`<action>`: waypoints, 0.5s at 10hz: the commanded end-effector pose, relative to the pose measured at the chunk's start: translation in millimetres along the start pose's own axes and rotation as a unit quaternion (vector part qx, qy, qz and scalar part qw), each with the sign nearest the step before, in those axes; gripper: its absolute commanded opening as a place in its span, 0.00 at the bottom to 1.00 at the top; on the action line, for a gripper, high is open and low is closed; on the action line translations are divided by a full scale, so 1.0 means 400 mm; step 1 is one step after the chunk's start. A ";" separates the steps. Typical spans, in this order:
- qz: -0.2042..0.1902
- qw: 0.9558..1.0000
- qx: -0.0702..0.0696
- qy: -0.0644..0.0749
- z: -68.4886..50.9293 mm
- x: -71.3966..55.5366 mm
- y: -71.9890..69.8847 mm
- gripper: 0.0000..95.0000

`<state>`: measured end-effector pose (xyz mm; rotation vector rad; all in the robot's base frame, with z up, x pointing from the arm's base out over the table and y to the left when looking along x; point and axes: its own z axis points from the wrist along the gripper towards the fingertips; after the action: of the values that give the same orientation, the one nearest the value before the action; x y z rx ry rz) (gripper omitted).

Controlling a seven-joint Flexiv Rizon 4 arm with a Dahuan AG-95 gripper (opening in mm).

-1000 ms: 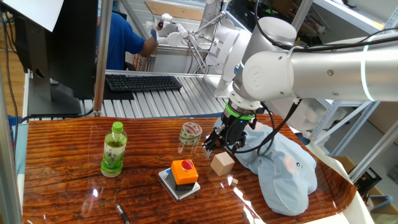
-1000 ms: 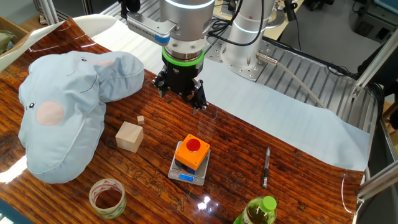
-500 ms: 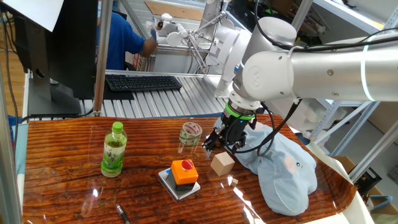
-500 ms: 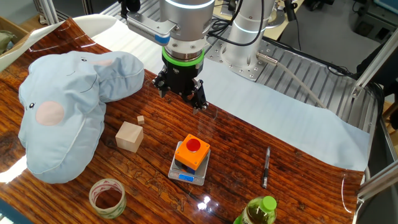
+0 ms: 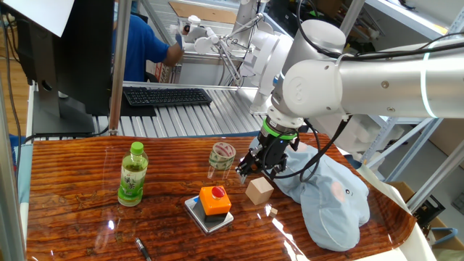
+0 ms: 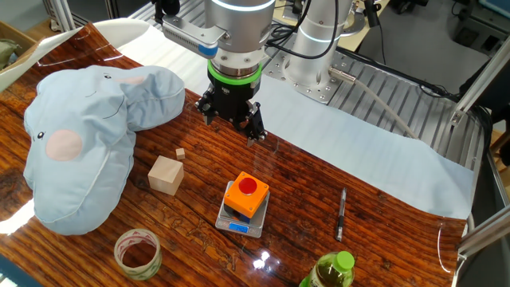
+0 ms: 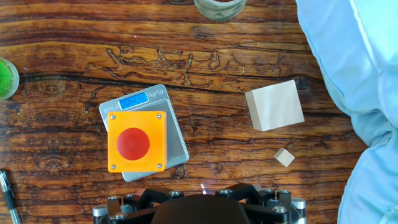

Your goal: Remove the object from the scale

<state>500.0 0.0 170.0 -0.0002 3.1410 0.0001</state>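
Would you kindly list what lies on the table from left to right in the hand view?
Pen → green bottle → orange box on the scale → wooden cube → blue plush.

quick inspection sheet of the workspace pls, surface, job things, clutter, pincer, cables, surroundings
surface: glossy wood-grain table.
job's things: orange button box sits on the pocket scale, display lit.
clutter: wooden cube, tiny wood block, tape roll, green tea bottle, pen, blue plush.
pincer: pincer above the table, away from the box, holding nothing; wide open.
cables: black cable at the wrist.
surroundings: keyboard, person behind.
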 end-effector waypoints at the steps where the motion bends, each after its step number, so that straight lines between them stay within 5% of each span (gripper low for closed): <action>1: 0.129 0.991 0.007 0.016 0.000 0.000 0.000 0.00; 5: 0.129 0.991 0.005 0.017 0.000 0.000 0.000 0.00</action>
<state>500.5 0.1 170.2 0.2278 3.1521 -0.0096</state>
